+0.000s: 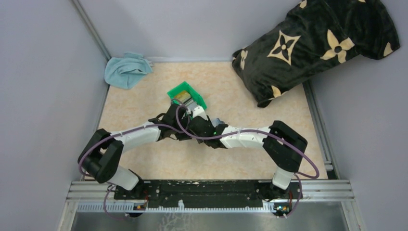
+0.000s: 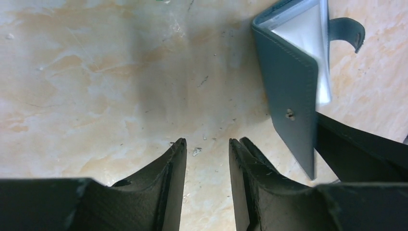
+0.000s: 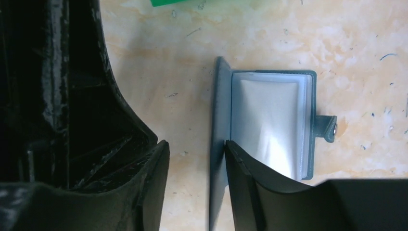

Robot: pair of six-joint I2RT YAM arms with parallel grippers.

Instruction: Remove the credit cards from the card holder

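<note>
The card holder [image 3: 269, 115] lies opened on the table, teal outside with pale clear sleeves inside and a snap tab [image 3: 329, 129] at its right. Its cover flap [image 3: 219, 120] stands upright between my right gripper's [image 3: 196, 143] fingers. The jaws are open: the right finger [image 3: 250, 183] rests inside against the flap, the left finger is apart from it. My left gripper [image 2: 207, 140] hovers open and empty over bare table, left of the card holder [image 2: 288, 91]. Flat tan and grey pieces, seemingly credit cards [image 1: 185, 100], lie in the green bin. No card shows in the sleeves.
The green bin [image 1: 179, 90] stands just beyond both grippers. A blue cloth [image 1: 126, 70] lies at the back left corner. A black patterned pillow [image 1: 312, 43] leans at the back right. Grey walls close in the table on three sides.
</note>
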